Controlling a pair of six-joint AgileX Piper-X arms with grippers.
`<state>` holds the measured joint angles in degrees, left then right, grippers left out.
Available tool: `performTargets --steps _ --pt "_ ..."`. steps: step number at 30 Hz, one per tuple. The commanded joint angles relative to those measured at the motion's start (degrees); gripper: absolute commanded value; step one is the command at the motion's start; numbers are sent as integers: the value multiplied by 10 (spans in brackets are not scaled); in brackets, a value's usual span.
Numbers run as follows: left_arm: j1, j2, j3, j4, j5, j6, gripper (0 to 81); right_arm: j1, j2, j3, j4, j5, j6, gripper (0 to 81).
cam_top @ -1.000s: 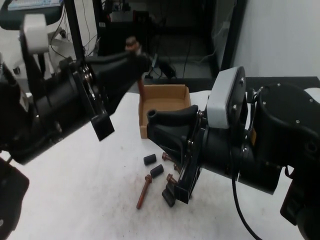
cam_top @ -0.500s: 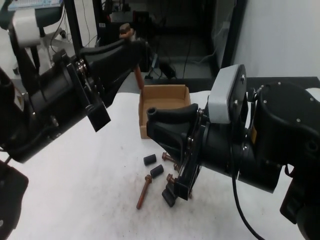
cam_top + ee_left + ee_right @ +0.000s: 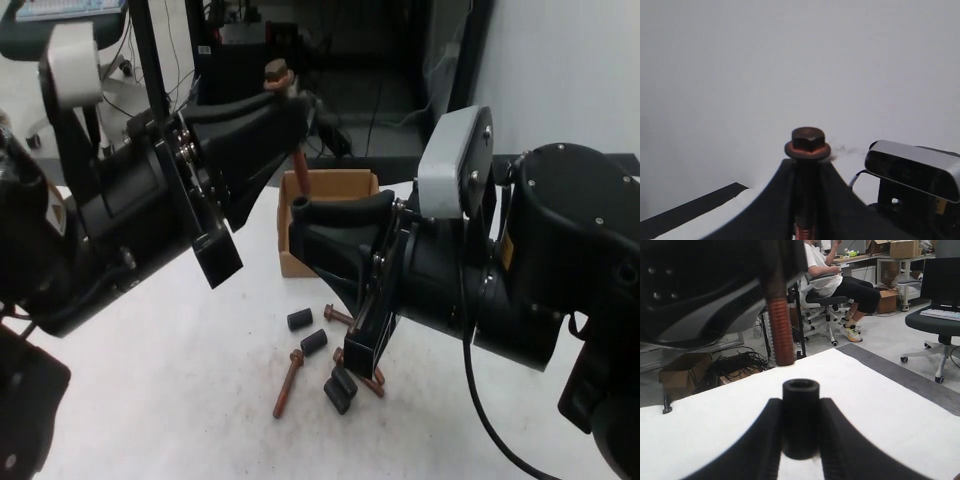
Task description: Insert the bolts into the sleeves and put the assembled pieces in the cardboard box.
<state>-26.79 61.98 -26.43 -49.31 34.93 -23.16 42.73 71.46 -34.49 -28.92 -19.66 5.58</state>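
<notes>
A copper-coloured hex-head bolt (image 3: 808, 142) is pinched upright, head up, between the fingers of the left gripper (image 3: 807, 172), and a short black cylindrical sleeve (image 3: 801, 390) is clamped, open end up, between the fingers of the right gripper (image 3: 800, 410). The bolt's threaded end is held just above the sleeve's mouth, apart from it, near the open brown cardboard box (image 3: 345, 181). Loose bolts (image 3: 289, 385) and black sleeves (image 3: 314, 342) are scattered on the white bench (image 3: 150, 380) before the box.
</notes>
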Motion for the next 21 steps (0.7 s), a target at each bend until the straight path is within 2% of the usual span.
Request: performTargets --steps 1,21 --pt "-1 -3 1 -11 -6 8 4 0 -1 -7 -3 -1 4 8" --pt "-1 -3 2 24 -12 26 4 0 -1 -7 -4 -1 -3 8"
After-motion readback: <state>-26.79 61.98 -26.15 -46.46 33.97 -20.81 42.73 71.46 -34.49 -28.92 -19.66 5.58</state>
